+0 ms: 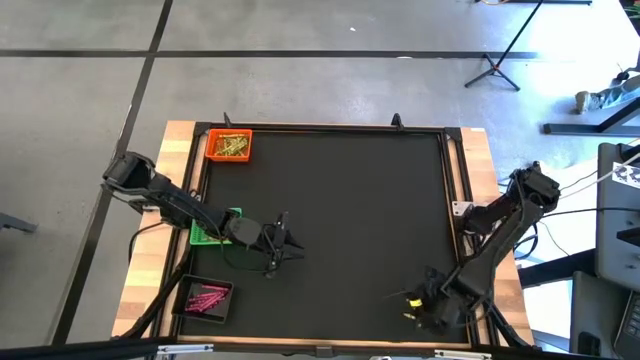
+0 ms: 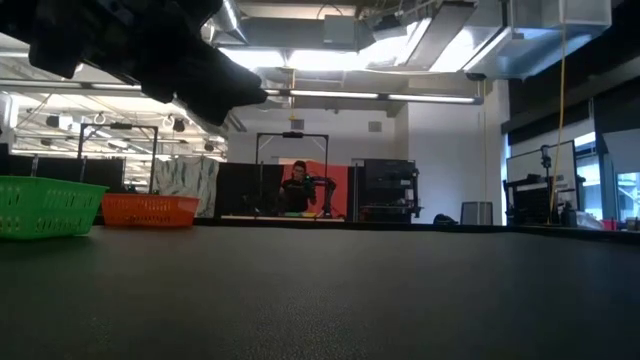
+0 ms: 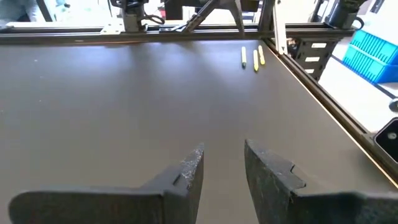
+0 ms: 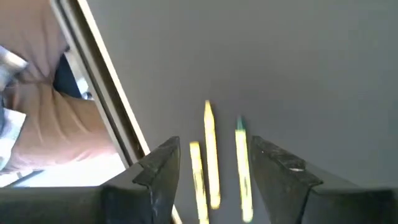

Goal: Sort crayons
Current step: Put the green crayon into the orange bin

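Note:
Three yellow crayons [image 4: 211,168] lie side by side on the black mat near its near right corner [image 1: 410,298]. My right gripper [image 4: 214,144] hangs over them, open and pointing steeply down, a finger on either side, touching none of them [image 1: 420,302]. My left gripper [image 3: 222,155] is open with nothing between its fingers, low over the mat's left half [image 1: 284,246], beside the green tray [image 1: 206,232]. From there the same yellow crayons [image 3: 252,57] show far off. More crayons lie in the orange tray [image 1: 228,146] and pink ones in the black tray [image 1: 205,297].
A raised frame [image 1: 452,190] runs round the mat, with wooden table edges [image 1: 480,160] outside it. The mat's middle [image 1: 350,200] is bare. In the low view the green tray [image 2: 40,205] and orange tray [image 2: 150,210] stand at the left. A person [image 2: 297,186] sits far behind the table.

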Action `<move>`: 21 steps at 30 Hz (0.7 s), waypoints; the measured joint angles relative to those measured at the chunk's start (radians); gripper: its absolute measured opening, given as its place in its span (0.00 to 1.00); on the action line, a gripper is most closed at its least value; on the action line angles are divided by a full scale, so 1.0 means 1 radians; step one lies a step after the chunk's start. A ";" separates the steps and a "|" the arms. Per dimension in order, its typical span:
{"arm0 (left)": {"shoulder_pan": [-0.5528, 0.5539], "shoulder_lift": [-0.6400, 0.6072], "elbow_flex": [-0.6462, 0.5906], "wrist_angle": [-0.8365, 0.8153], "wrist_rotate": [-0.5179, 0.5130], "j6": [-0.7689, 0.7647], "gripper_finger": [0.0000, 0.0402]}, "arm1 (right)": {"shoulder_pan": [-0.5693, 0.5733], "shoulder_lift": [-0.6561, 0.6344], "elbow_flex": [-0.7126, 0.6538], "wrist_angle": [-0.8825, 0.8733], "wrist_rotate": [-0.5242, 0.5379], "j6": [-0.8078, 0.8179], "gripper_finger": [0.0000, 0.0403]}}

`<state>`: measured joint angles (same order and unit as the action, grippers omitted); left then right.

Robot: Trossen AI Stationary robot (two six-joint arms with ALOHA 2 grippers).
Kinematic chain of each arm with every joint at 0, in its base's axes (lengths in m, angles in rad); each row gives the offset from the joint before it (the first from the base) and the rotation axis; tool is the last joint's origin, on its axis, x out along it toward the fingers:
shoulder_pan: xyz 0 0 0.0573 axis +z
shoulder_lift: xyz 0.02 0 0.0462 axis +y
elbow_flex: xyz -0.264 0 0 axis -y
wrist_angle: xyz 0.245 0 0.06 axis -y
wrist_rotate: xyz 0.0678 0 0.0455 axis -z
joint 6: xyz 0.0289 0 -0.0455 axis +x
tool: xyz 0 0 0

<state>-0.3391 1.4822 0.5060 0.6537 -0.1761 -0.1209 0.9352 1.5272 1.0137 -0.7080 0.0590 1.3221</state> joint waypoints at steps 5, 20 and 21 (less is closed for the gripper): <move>0.000 0.000 0.000 -0.003 0.000 0.001 0.25 | 0.079 0.000 -0.048 0.009 -0.051 0.151 0.48; 0.000 0.000 0.000 -0.011 -0.006 0.026 0.25 | 0.165 0.078 -0.120 0.078 -0.078 0.274 0.48; 0.000 0.000 0.000 -0.011 -0.015 0.026 0.25 | 0.165 0.086 -0.120 0.074 -0.078 0.274 0.48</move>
<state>-0.3389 1.4818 0.5064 0.6422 -0.1907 -0.0944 1.1000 1.6135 0.8932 -0.6343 -0.0192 1.5956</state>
